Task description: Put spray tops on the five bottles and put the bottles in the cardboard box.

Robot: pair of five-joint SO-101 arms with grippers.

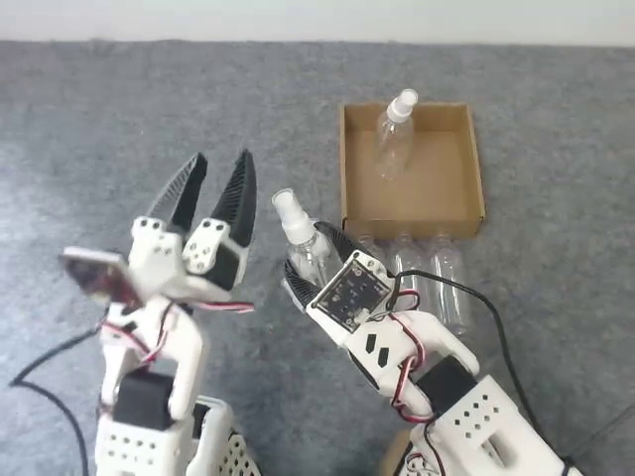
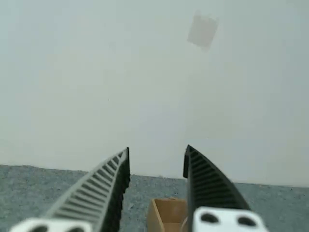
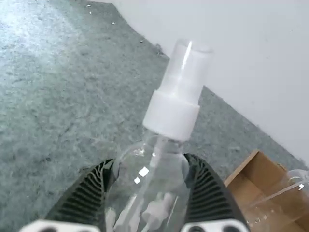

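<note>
My right gripper (image 1: 313, 254) is shut on a clear bottle (image 1: 310, 250) that carries a white spray top (image 1: 290, 210). It holds the bottle above the carpet, left of the cardboard box (image 1: 468, 169). In the right wrist view the bottle (image 3: 154, 188) sits between the gripper's (image 3: 149, 164) fingers, spray top (image 3: 176, 96) pointing away. One bottle with a spray top (image 1: 395, 134) lies inside the box. Three clear bottles (image 1: 448, 283) lie side by side just in front of the box. My left gripper (image 1: 216, 188) is open and holds nothing, raised over the carpet at the left; its fingers (image 2: 104, 191) point toward the wall.
Grey carpet (image 1: 99, 129) covers the table, with free room left of the box and behind it. A white wall (image 2: 145, 72) stands at the far edge. Black cables (image 1: 496, 327) trail from the arms near the front. The box (image 2: 169, 215) shows low between the left fingers.
</note>
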